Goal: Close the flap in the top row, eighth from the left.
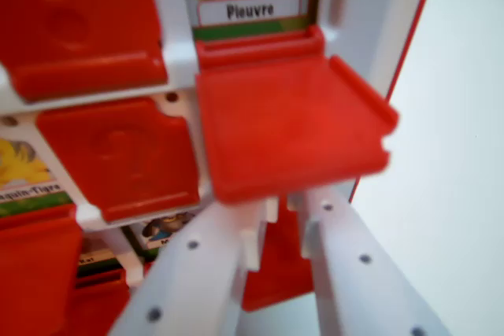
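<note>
Wrist view, close in on a red-and-white game board [177, 53]. Focus soft throughout.

Target flap [291, 127]: red, sits centre-right of frame, tilted out toward the camera, hinged along its upper edge just under a card. Card [250, 9] reads "Pieuvre" on a white label, with a green blurred picture above it at top centre.

Hand [285, 222]: two white fingers rise from the bottom edge, tips apart with a narrow gap between them. Tips sit right under the flap's lower edge; whether they touch it, cannot tell. Nothing held between them.

Other red flaps: one at upper left [83, 25], one at centre-left [122, 155], another at lower left corner [35, 273].

Partial yellow card [24, 175] at left edge. White table [453, 155] fills the right side of frame.
</note>
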`<state>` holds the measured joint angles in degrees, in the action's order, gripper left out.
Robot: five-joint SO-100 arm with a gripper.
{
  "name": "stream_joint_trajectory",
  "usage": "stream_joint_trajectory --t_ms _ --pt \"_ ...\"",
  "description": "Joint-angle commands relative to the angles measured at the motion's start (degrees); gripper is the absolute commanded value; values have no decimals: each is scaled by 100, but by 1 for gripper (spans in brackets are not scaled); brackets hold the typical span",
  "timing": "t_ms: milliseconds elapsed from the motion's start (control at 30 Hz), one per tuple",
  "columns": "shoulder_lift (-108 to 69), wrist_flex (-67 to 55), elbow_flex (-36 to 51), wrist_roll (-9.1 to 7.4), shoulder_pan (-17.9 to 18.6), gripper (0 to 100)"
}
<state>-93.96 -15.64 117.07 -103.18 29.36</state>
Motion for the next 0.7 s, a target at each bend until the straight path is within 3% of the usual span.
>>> stream_joint_trajectory --t_ms 0,367,667 --pt "-26 44 -817 35 -88 0" --pt "281 -527 -2013 167 -246 0" --pt "360 -756 -2347 97 -229 0"
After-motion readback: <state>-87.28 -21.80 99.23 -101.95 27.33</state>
